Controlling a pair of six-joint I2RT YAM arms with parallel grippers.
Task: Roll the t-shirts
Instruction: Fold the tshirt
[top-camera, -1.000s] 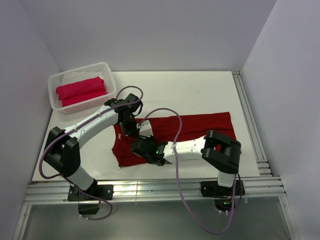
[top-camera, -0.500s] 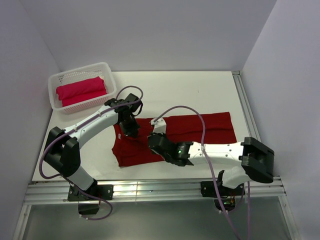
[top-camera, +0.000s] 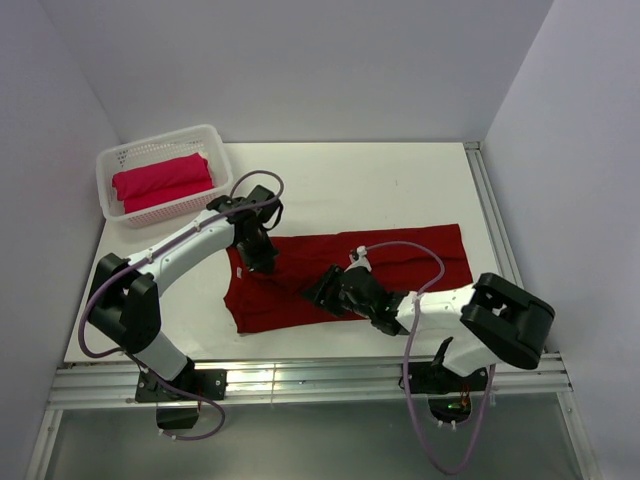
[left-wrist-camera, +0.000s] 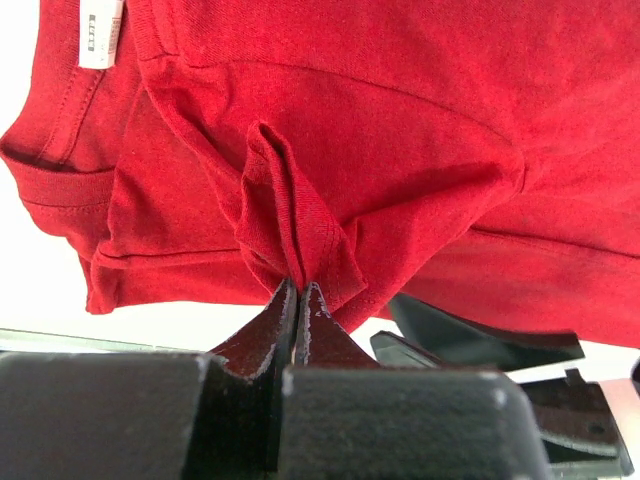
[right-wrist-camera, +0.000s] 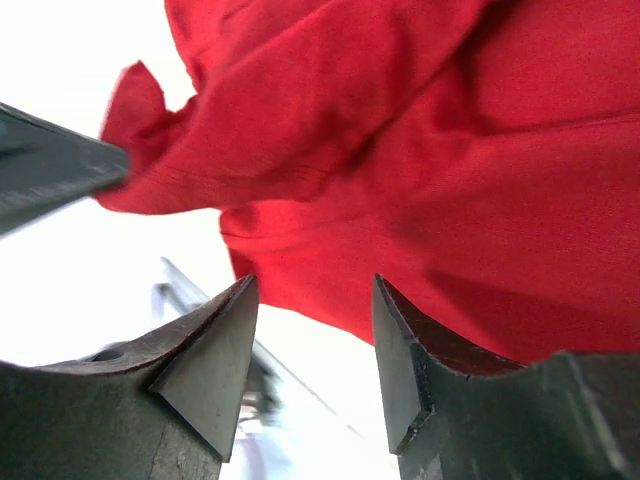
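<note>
You had two t-shirts in view. The dark crimson t-shirt (top-camera: 400, 255) lay spread on the desk (top-camera: 380, 180), its long axis running left to right in front of both arms. The pinkish-red t-shirt (top-camera: 163, 180) sat bundled in the single white lattice basket (top-camera: 112, 158) at the far left corner, well apart from the right arm.

Your left end effector (left-wrist-camera: 297, 290) was clamped on a raised fold of the crimson shirt near its left end, jaws pressed together with the cloth peaking between them; the white neck label (left-wrist-camera: 100, 30) showed close by. Your right end effector (right-wrist-camera: 312, 300) hung low at the shirt's near edge, toward its left half, with its jaws apart and nothing between them — the cloth lay just ahead of its fingertips.

Since the left end was pinned by one arm, I judged the right arm the nearer one to take the near edge — any roll would have to travel along that left-to-right axis.
</note>
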